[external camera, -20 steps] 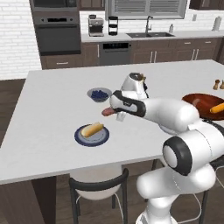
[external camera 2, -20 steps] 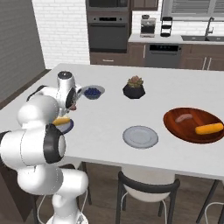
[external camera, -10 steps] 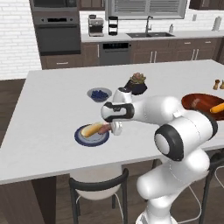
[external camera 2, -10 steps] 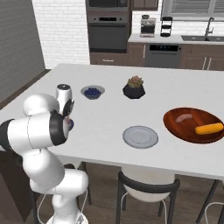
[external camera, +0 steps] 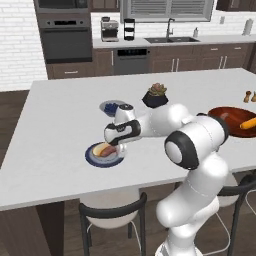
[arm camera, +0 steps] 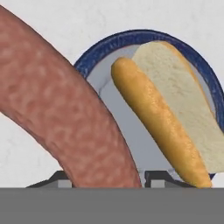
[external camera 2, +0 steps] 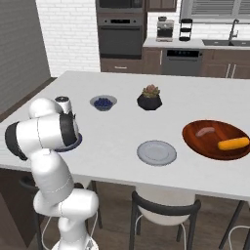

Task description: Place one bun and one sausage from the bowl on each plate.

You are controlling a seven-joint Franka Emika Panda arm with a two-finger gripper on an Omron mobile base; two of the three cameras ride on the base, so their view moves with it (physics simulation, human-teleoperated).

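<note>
My gripper (arm camera: 107,180) is shut on a reddish-brown sausage (arm camera: 65,122), which runs slantwise between the fingertips (arm camera: 59,179) just above the dark blue plate (arm camera: 131,39). A bun (arm camera: 175,118) lies on that plate. From the left base view the gripper (external camera: 119,147) hangs low over the blue plate (external camera: 95,159) and its bun (external camera: 103,149). The wooden bowl (external camera 2: 195,144) at the right holds another sausage (external camera 2: 205,132) and another bun (external camera 2: 233,143). The light grey plate (external camera 2: 156,152) lies bare beside the bowl. My arm hides most of the blue plate (external camera 2: 74,143) in the right base view.
A small grey bowl of blueberries (external camera 2: 103,102) and a black plant pot (external camera 2: 149,99) stand further back on the white island. Stools are tucked under the island's near edge. Salt and pepper shakers (external camera: 248,96) stand behind the wooden bowl (external camera: 225,117).
The arm has swung left and down, carrying the sausage from mid-counter height to just above the blue plate beside the bun.
</note>
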